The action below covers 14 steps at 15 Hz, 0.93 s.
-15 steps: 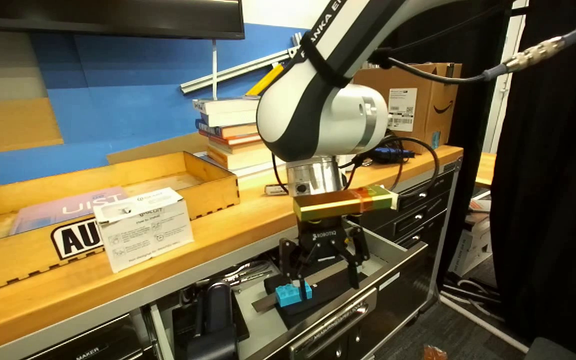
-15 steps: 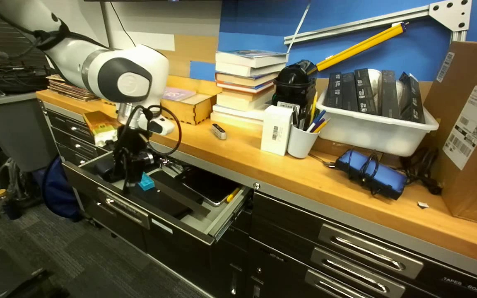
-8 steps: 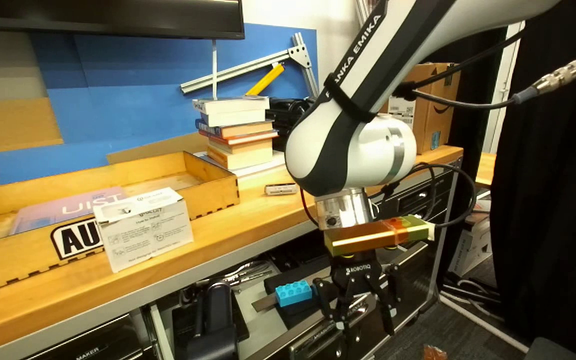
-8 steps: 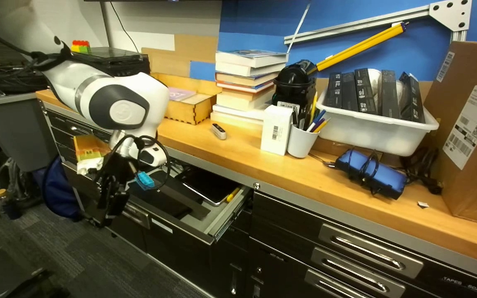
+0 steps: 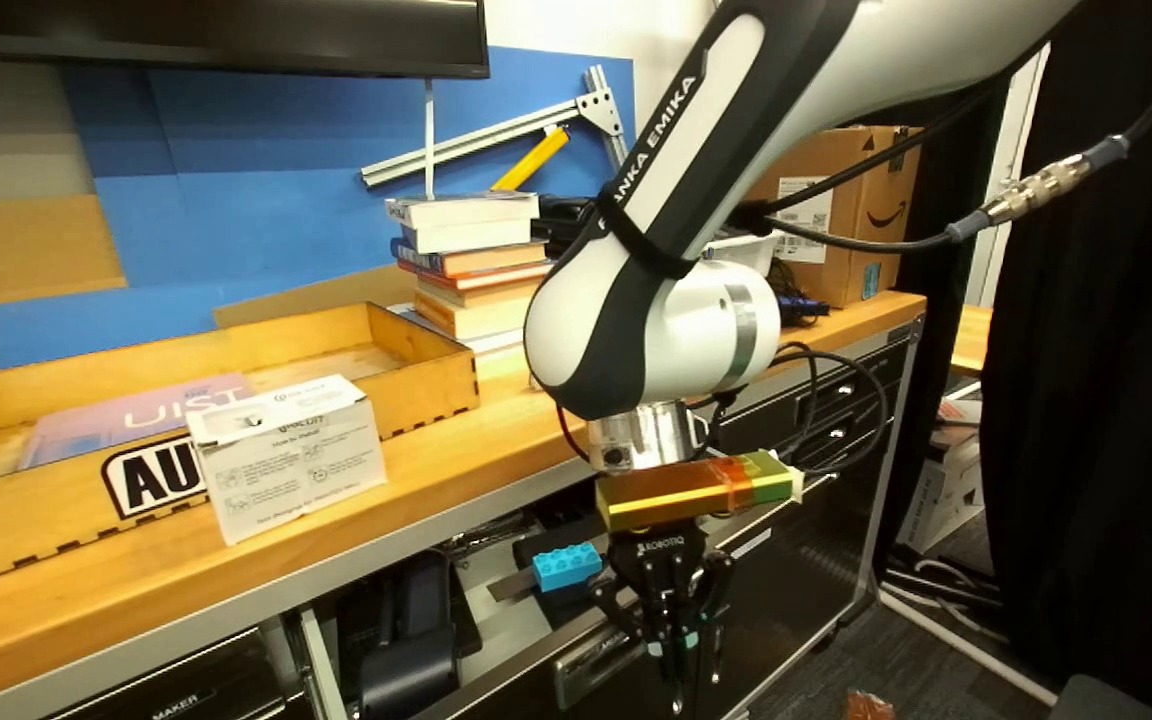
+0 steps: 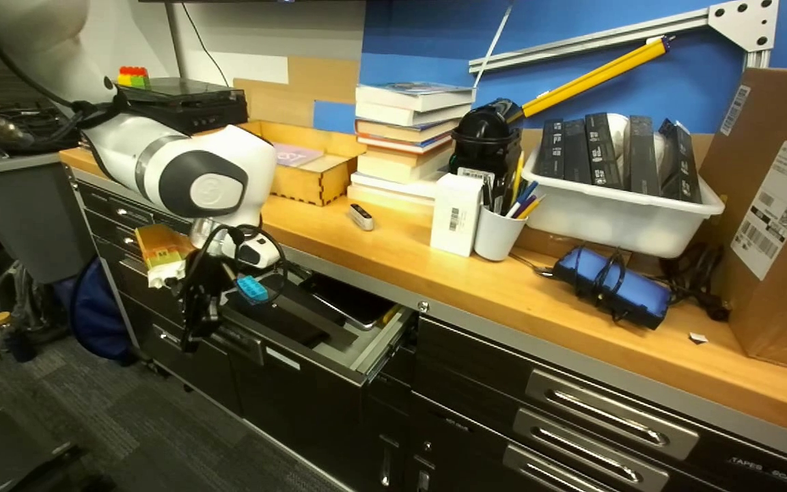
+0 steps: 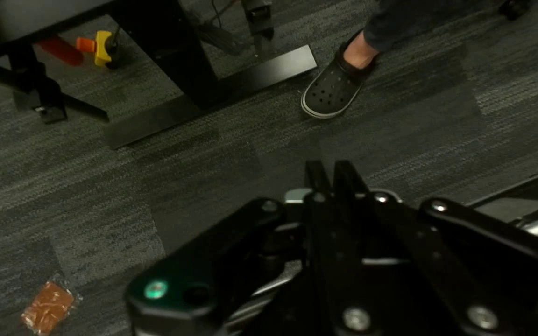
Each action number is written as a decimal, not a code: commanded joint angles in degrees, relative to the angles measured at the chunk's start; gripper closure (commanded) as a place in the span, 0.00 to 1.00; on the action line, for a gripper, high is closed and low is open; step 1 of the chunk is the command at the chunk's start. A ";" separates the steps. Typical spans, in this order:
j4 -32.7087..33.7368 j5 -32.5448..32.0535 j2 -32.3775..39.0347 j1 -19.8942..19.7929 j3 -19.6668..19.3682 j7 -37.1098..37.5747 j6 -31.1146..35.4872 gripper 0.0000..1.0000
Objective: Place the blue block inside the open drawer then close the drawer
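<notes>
Drawer [image 6: 325,374] and block [image 5: 567,567] sit farther in toward the counter [image 6: 393,263] than a moment ago, and my claw [image 7: 329,172], spread then, is together now, with nothing visible in its thin slit.

The block lies inside the drawer, seemingly on dark things [image 6: 291,328]; in an exterior view it is between ten and eleven o'clock from my claw, and the handle [image 5: 591,667] is at nine. I judge this to be the closing step: the placing looks done, the drawer is partly in, and some travel remains. I hang in front of it; whether my side presses it, I cannot tell.

What worries me is the push. If I lean well to one side of the handle, the drawer may twist and stick. If my claw rises, I may slip over the top, drop inside and knock the block. A hard shove could slide it off what it rests on, and if it stands too tall the counter's edge may scrape it on the way under; I cannot tell how much room it has. The gold bar [image 5: 671,497] above my claw may also bump the counter before the drawer is home, if I come in too high
</notes>
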 commanded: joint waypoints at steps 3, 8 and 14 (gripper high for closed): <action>9.15 -4.38 6.91 4.17 -0.11 6.40 8.97 0.99; 12.78 -7.25 11.76 8.03 -2.00 13.66 25.01 1.00; 10.07 -18.42 10.38 17.75 -10.78 25.56 37.13 0.98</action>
